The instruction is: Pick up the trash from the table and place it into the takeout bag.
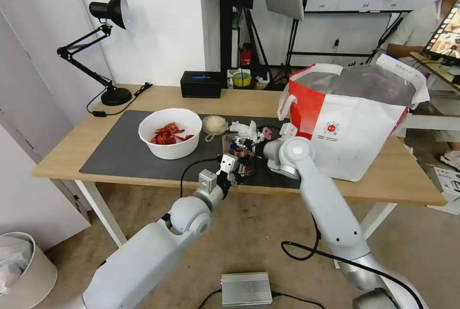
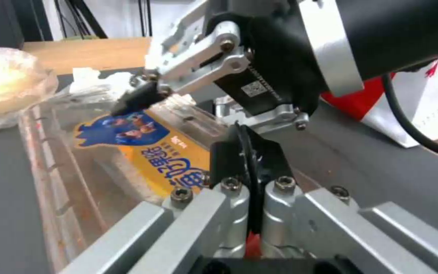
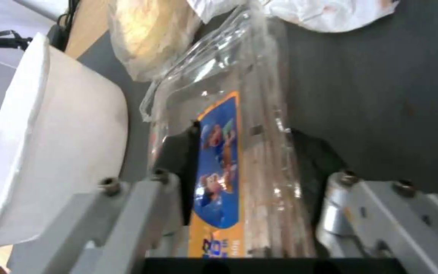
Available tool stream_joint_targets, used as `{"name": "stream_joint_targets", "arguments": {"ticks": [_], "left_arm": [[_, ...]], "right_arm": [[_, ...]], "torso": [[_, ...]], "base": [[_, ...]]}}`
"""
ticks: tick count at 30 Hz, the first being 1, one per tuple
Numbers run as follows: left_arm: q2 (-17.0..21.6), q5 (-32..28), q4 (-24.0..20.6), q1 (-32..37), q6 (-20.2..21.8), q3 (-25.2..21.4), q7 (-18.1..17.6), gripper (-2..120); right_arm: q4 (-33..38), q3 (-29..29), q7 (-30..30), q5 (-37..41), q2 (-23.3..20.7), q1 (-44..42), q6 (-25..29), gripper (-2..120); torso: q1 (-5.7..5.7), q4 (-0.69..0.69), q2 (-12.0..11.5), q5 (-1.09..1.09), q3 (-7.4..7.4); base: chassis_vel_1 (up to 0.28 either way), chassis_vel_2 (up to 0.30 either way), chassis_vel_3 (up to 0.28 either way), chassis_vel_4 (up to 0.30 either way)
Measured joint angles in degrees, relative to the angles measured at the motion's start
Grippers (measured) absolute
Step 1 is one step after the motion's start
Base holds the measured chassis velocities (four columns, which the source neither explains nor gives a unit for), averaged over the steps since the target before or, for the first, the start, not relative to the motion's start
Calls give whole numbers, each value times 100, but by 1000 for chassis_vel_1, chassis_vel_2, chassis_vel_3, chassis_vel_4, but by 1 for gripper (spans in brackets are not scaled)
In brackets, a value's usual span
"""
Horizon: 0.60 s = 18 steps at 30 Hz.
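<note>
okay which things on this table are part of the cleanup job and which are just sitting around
Part of the job: white bowl of red scraps, clear tray between the right gripper's fingers, round tub, tissue wad, takeout bag.

Just lying about: desk lamp, black box, tape roll.

Both arms reach forward and meet low over the surface [image 1: 143, 96]. The left hand [image 1: 233, 165] is pinched closed; the right hand [image 1: 238, 147] is closing on the clear hinged tray [image 3: 252, 160].

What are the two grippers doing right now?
Left gripper: shut at the clear hinged plastic tray's edge.
Right gripper: closing on that tray.
</note>
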Motion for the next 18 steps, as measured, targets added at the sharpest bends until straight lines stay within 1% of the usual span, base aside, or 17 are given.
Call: {"name": "stream_joint_targets", "arguments": {"ticks": [2,3,5,6,8,9,10,11,18], "left_arm": [[-5,2,5,10,-55,4,0,0],[-5,2,5,10,-55,4,0,0],[-6,2,7,13,-76,8,1,0],[-6,2,7,13,-76,8,1,0],[2,1,7,15,-80,9,1,0],[9,-2,3,15,-81,8,1,0],[9,-2,3,15,-81,8,1,0],[19,-11,-8,17,-84,4,1,0],[88,-49,-92,70,-89,-63,0,0]], "right_arm": [[1,7,2,1,-22,-11,5,25],[1,7,2,1,-22,-11,5,25],[2,10,2,3,-34,-22,7,17],[2,10,2,3,-34,-22,7,17],[6,13,-4,9,-43,-29,9,6],[8,14,-5,11,-44,-29,10,2],[8,14,-5,11,-44,-29,10,2],[8,14,-6,13,-46,-29,10,0],[7,16,-9,20,-59,-29,11,0]], "torso": [[0,0,0,0,0],[0,0,0,0,0],[0,0,0,0,0],[0,0,0,0,0],[0,0,0,0,0],[0,0,0,0,0],[0,0,0,0,0],[0,1,0,0,0],[0,1,0,0,0]], "base": [[0,0,0,0],[0,0,0,0],[0,0,0,0],[0,0,0,0],[0,0,0,0],[0,0,0,0],[0,0,0,0],[0,0,0,0],[0,0,0,0]]}}
